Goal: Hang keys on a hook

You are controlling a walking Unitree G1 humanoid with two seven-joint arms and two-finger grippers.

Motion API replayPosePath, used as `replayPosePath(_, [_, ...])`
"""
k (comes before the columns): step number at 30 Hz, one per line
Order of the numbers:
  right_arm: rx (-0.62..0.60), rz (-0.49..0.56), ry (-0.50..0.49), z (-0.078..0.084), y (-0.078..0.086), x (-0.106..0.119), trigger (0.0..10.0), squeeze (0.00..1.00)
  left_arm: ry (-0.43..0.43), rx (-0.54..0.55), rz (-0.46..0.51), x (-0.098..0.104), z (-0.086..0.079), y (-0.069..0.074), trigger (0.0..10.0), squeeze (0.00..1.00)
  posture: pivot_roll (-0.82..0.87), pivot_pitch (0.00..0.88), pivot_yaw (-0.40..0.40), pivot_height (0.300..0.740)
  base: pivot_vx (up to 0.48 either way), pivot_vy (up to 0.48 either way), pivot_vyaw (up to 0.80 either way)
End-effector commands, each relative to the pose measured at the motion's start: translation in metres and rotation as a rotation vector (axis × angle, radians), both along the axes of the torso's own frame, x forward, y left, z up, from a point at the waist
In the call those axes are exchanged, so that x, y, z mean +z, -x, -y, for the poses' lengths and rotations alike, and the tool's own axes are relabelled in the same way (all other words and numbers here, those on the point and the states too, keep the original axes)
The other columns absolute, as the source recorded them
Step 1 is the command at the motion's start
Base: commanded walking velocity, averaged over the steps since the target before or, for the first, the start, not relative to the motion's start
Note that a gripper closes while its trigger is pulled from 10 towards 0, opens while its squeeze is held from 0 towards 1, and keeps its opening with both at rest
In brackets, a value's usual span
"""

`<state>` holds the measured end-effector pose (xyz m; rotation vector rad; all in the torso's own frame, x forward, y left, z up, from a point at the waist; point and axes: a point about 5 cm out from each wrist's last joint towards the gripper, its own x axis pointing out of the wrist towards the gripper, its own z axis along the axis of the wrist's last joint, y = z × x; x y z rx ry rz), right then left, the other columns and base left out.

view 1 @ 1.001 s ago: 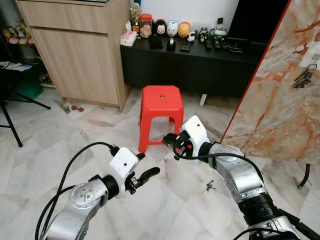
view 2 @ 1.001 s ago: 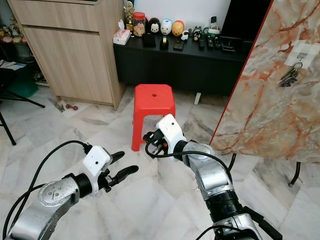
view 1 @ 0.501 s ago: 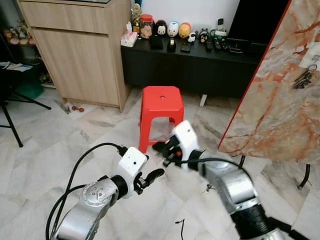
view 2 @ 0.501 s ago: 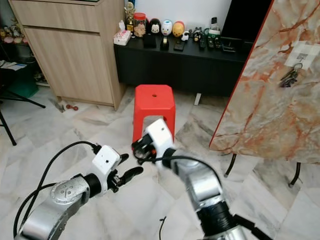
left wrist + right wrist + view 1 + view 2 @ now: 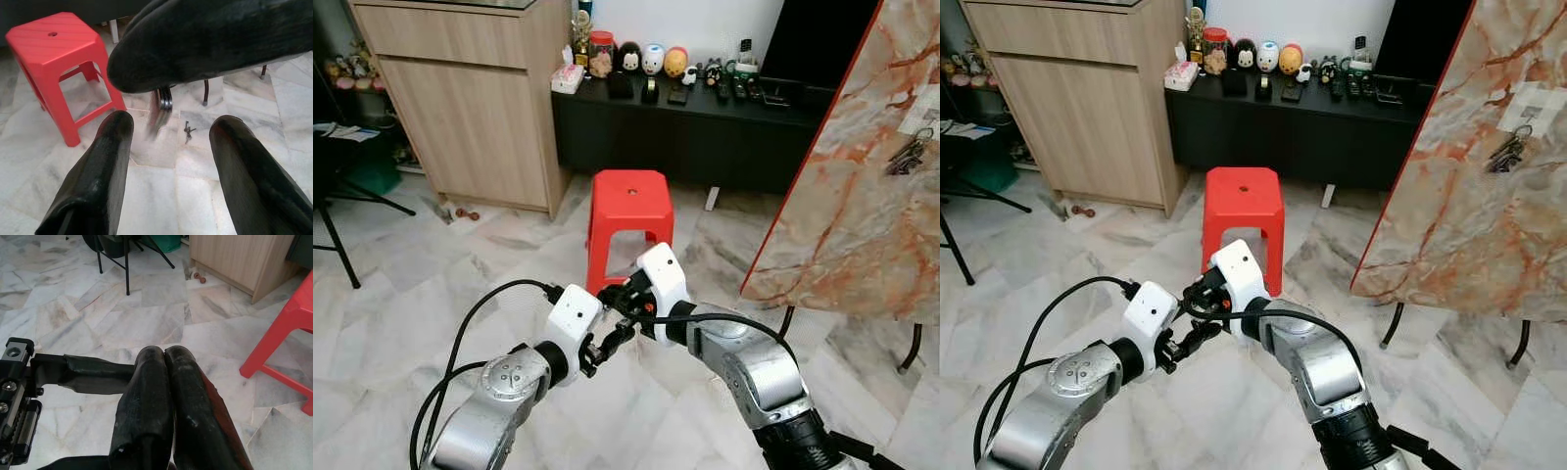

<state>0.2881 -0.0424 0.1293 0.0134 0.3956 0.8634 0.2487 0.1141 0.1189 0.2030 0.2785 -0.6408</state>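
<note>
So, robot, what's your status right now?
Left gripper open, right gripper shut, tips close together. Keys lying on floor. Another bunch hangs on marble board. Red stool close ahead.

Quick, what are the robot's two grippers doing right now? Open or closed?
Left gripper: open, holding nothing.
Right gripper: fingers pressed together; a key ring hangs below it, so it seems to hold keys.

No readable text, label, brand, number or sign anywhere; items on the dark surface (image 5: 705, 103) by the wall too small to make out any lettering.
</note>
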Motion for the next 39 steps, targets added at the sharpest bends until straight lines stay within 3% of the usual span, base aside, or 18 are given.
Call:
replayPosePath(1, [-0.004, 0.013, -0.013, -0.0003, 0.0011, 0.005, 10.0, 0.0, -0.005, 0.011, 0.027, 0.0058, 0.0004, -0.0027, 10.0, 0.0, 0.05, 0.033, -0.104, 0.74, 0.0, 0.0, 0.0])
replayPosePath(24, [0.008, -0.018, 0.005, -0.0015, 0.0068, -0.0027, 10.0, 0.0, 0.055, 0.065, 0.043, 0.0086, -0.0045, -0.0052, 10.0, 0.0, 0.05, 0.034, -0.103, 0.74, 0.0, 0.0, 0.0])
replayPosePath(25, [0.01, -0.019, 0.006, -0.0018, 0.0073, -0.003, 10.0, 0.0, 0.057, 0.065, 0.043, 0.0087, -0.0045, -0.0051, 8.8, 0.0, 0.05, 0.037, -0.103, 0.74, 0.0, 0.0, 0.0])
replayPosePath(26, [0.01, -0.019, 0.006, -0.0019, 0.0074, -0.0031, 10.0, 0.0, 0.057, 0.065, 0.043, 0.0087, -0.0045, -0.0051, 8.8, 0.0, 0.05, 0.037, -0.103, 0.74, 0.0, 0.0, 0.0])
replayPosePath(27, [0.01, -0.019, 0.007, -0.0019, 0.0074, -0.0031, 10.0, 0.0, 0.058, 0.065, 0.043, 0.0088, -0.0045, -0.005, 7.0, 0.0, 0.05, 0.037, -0.103, 0.74, 0.0, 0.0, 0.0])
replayPosePath(28, [0.01, -0.019, 0.007, -0.0019, 0.0074, -0.0031, 10.0, 0.0, 0.06, 0.065, 0.043, 0.0088, -0.0045, -0.0051, 2.9, 0.0, 0.05, 0.037, -0.103, 0.74, 0.0, 0.0, 0.0])
replayPosePath(29, [0.01, -0.02, 0.007, -0.0019, 0.0074, -0.0031, 10.0, 0.0, 0.06, 0.065, 0.042, 0.0088, -0.0045, -0.0051, 2.9, 0.0, 0.05, 0.037, -0.103, 0.74, 0.0, 0.0, 0.0])
replayPosePath(30, [0.01, -0.02, 0.008, -0.0019, 0.0073, -0.0031, 10.0, 0.0, 0.062, 0.064, 0.043, 0.0089, -0.0045, -0.0052, 0.0, 0.0, 0.05, 0.037, -0.103, 0.74, 0.0, 0.0, 0.0])
replayPosePath(39, [0.007, -0.019, 0.009, -0.0018, 0.0066, -0.0031, 10.0, 0.0, 0.063, 0.058, 0.042, 0.0089, -0.0042, -0.0052, 0.0, 0.0, 0.05, 0.039, -0.102, 0.74, 0.0, 0.0, 0.0])
